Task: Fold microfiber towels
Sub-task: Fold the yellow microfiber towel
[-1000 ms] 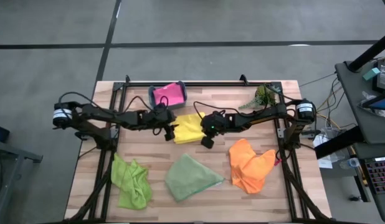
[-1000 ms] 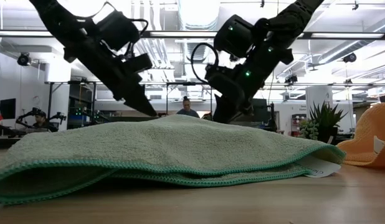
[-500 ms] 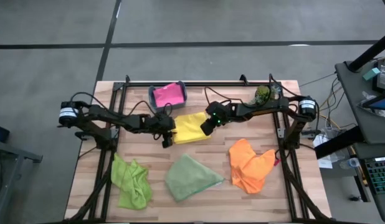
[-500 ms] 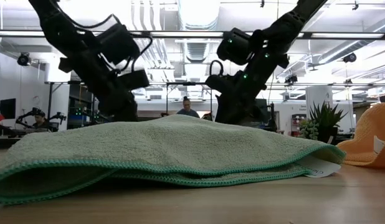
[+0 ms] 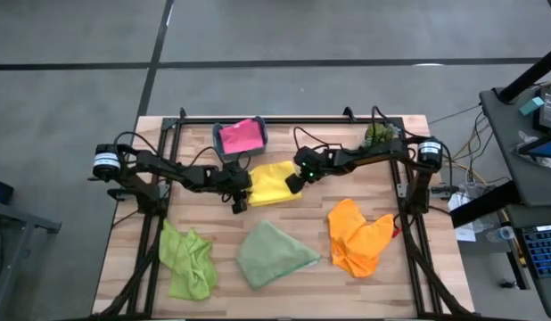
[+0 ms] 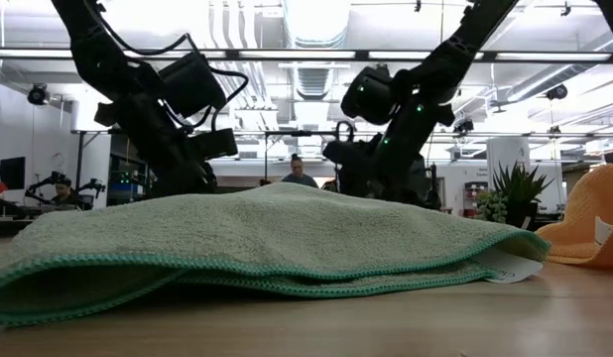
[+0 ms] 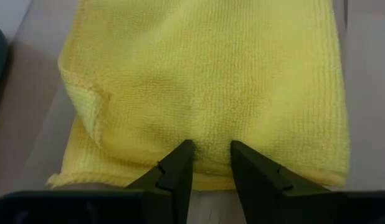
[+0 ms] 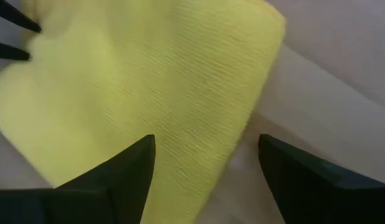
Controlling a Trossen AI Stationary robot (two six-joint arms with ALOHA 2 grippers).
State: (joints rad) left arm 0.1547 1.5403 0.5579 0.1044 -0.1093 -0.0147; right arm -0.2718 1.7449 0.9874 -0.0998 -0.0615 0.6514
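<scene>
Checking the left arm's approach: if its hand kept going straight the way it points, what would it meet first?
The yellow towel. The left hand already has its fingertips at the towel's near edge, so going on would likely push into the cloth straight away.

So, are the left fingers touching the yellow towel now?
Touching. In the left wrist view, both tips of the left fingers press into the yellow towel near its edge, with a ridge of cloth between them.

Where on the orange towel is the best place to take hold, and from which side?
Probably the pointed flap on the right side of the orange towel. It sticks out past the crumpled body, so an end effector coming from above on the table's right could likely pinch it alone.
</scene>
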